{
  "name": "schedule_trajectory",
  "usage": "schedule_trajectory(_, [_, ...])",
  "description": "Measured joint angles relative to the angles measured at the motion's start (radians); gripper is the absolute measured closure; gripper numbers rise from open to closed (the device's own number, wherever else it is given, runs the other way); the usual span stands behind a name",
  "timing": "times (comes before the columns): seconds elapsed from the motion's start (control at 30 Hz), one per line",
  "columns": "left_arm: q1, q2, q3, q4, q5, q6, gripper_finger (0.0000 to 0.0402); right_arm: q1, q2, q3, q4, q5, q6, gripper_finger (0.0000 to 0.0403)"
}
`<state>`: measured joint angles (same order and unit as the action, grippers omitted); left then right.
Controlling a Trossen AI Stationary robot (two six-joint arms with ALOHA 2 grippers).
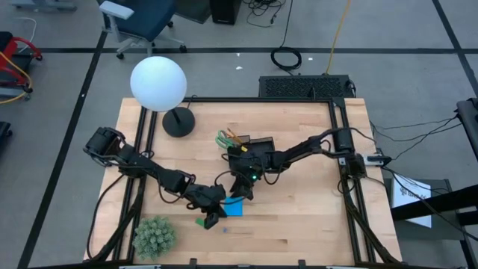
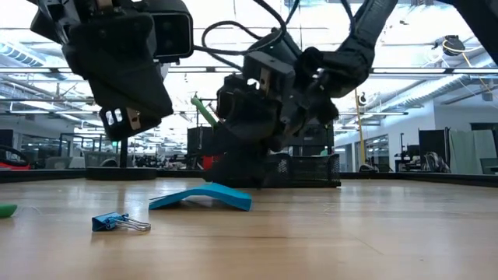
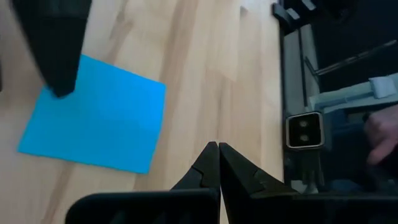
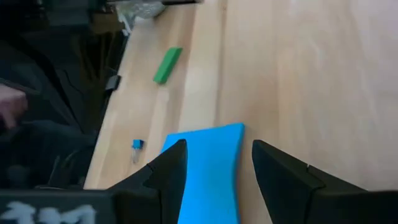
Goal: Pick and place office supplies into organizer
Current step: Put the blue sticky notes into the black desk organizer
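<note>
A blue square note pad (image 1: 234, 207) lies on the wooden table, bowed upward in the low view (image 2: 204, 196). My right gripper (image 4: 214, 163) slants down over it, open, one finger on either side of the pad's end. My left gripper (image 3: 219, 150) hovers shut just beside the pad on its left (image 1: 213, 215), with nothing in it. A green eraser (image 4: 168, 65) and a small blue binder clip (image 2: 117, 223) lie on the table near the left gripper. The black organizer (image 1: 258, 146) stands behind the right gripper, with green scissor handles (image 1: 224, 138) sticking out of it. My right gripper straddles the note pad's end (image 4: 208, 155), coming at it slanting down from the table's right side. One fingertip (image 3: 59, 78) stands at the pad's edge. I cannot tell whether the fingers touch the pad, which rests on the table.
A white globe lamp (image 1: 158, 82) on a round black base stands at the far left. A fuzzy green plant ball (image 1: 153, 235) sits at the near left corner. Bare wood stretches to the right of the pad. A person's hand (image 3: 379, 134) shows beyond the table's edge.
</note>
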<state>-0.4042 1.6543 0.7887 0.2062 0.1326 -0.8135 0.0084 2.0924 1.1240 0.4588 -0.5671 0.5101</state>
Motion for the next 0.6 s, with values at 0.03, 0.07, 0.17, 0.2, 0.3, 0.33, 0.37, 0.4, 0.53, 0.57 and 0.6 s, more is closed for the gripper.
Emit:
schedule_trajectory(0.03, [0.0,0.0,0.0,0.002,0.006,0.0,0.0401,0.003,0.008,0.01,0.0,-0.014,0.002,0.0232])
schedule_trajectory(0.07, [0.0,0.0,0.0,0.001,0.008,0.0,0.0401,0.006,0.012,0.015,0.0,-0.021,0.002,0.0232])
schedule_trajectory(0.17, [0.0,0.0,0.0,-0.007,0.02,-0.001,0.0401,0.014,0.014,0.016,-0.006,-0.037,0.005,0.0232])
schedule_trajectory(0.2, [0.0,0.003,0.0,-0.007,0.025,-0.001,0.0401,0.019,0.013,0.017,-0.019,-0.037,0.002,0.0232])
schedule_trajectory(0.3, [0.0,0.016,0.0,-0.011,0.03,-0.006,0.0401,0.025,0.006,0.018,-0.052,-0.041,0.0,0.0232])
schedule_trajectory(0.33, [0.0,0.019,-0.002,-0.011,0.033,-0.006,0.0401,0.027,0.006,0.018,-0.052,-0.041,-0.002,0.0232])
schedule_trajectory(0.37, [0.001,0.027,-0.001,0.007,0.034,-0.007,0.0401,0.03,0.006,0.018,-0.052,-0.041,-0.003,0.0232])
schedule_trajectory(0.4, [0.003,0.035,0.001,0.02,0.039,-0.007,0.0401,0.032,0.006,0.018,-0.052,-0.04,-0.004,0.0232])
schedule_trajectory(0.53, [0.005,0.059,0.001,0.056,0.056,-0.008,0.0401,0.033,0.006,0.018,-0.072,-0.025,-0.018,0.0232])
schedule_trajectory(0.57, [0.005,0.064,0.001,0.059,0.055,-0.008,0.0401,0.033,0.005,0.018,-0.077,-0.013,-0.023,0.0232])
schedule_trajectory(0.6, [0.005,0.066,-0.001,0.055,0.055,-0.008,0.0401,0.031,0.005,0.018,-0.078,-0.011,-0.027,0.0232])
